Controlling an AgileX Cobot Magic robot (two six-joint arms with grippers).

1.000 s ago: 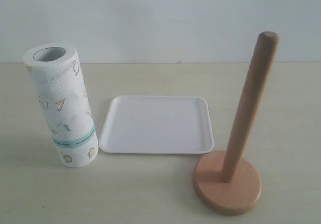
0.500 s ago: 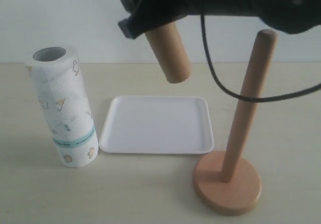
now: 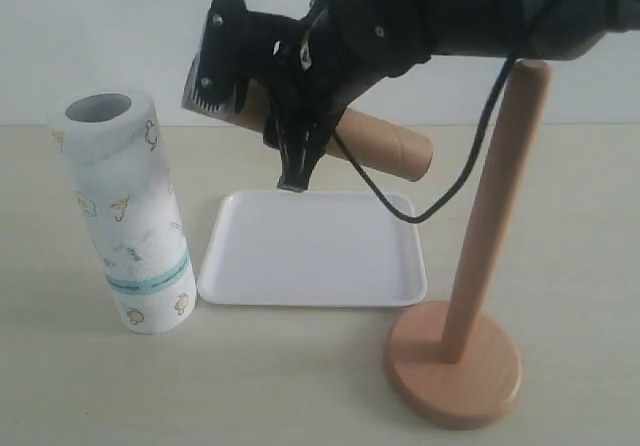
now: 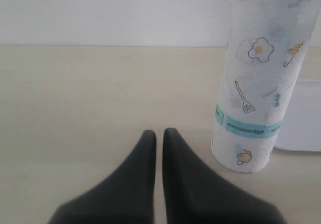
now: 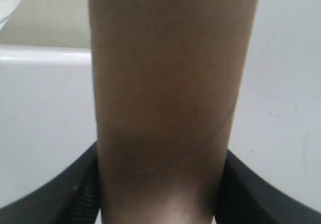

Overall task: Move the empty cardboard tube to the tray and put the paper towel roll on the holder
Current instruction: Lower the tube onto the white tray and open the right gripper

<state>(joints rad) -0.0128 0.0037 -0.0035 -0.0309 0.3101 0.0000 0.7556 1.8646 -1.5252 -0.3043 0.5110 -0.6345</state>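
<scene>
My right gripper (image 3: 283,116) is shut on the empty cardboard tube (image 3: 385,144), holding it nearly level in the air above the far part of the white tray (image 3: 310,256). In the right wrist view the brown tube (image 5: 165,83) fills the space between the black fingers (image 5: 241,194), with the tray (image 5: 45,108) beneath. The paper towel roll (image 3: 125,216) stands upright left of the tray. The wooden holder (image 3: 480,266) stands bare at the right. My left gripper (image 4: 159,133) is shut and empty, low over the table beside the roll (image 4: 258,83); the exterior view does not show it.
The right arm's dark bulk and cable (image 3: 470,166) hang just above and left of the holder's pole top. A white wall (image 3: 100,26) closes the back of the beige table (image 3: 300,386). A corner of the tray (image 4: 306,118) shows past the roll in the left wrist view.
The right arm has come in from above with the tube. The tube has swung from hanging steeply to lying almost level, lower over the tray. The roll, tray and holder stay put.
</scene>
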